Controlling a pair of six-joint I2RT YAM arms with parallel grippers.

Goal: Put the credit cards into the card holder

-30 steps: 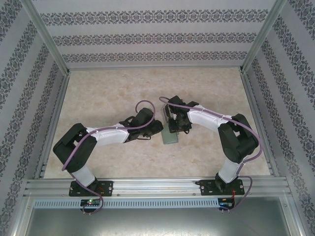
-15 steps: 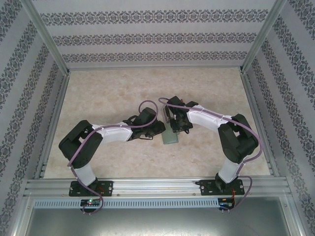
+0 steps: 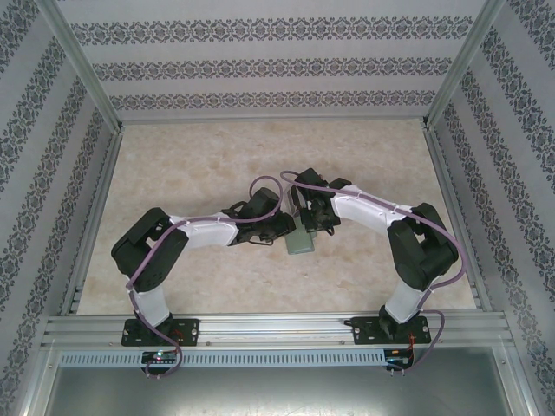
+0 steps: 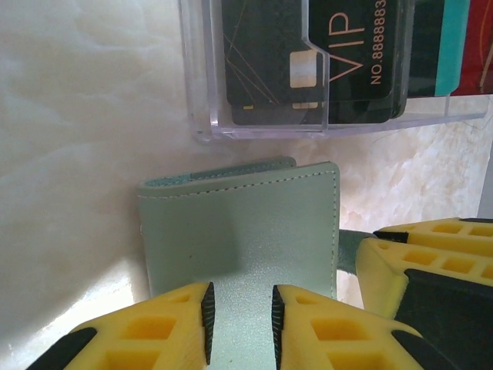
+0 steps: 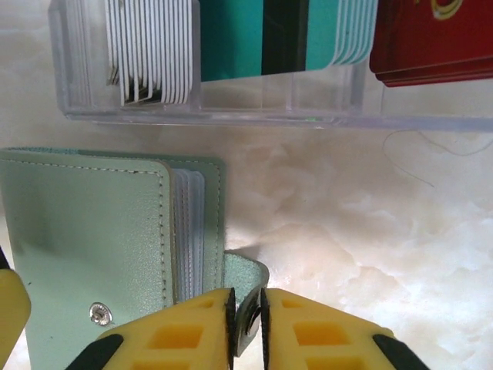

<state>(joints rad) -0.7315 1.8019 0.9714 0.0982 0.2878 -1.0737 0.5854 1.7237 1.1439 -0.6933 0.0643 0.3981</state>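
The right end effector (image 5: 246, 308) is clenched on the card holder's (image 5: 85, 239) clasp strap (image 5: 248, 281). The strap sticks out past the holder's open edge and is pinched on edge between the pads. The grip looks meant to keep the unsnapped strap clear of the cover, whose stud (image 5: 98, 314) lies bare just to this end effector's left, and to anchor the holder on the desk (image 5: 362, 208).

The left end effector (image 4: 240, 312) is released. Its fingers stand slightly apart with nothing between them, poised over the near part of the pale green cover. I cannot tell whether the pads touch it. From there it could pin the holder or catch the cover's edge to fold it open, which I judge to be the step in hand, since the holder lies shut.

The credit cards (image 5: 231, 38) stand upright in a clear tray (image 5: 323, 92) just beyond the holder, ahead of both end effectors, none yet taken.
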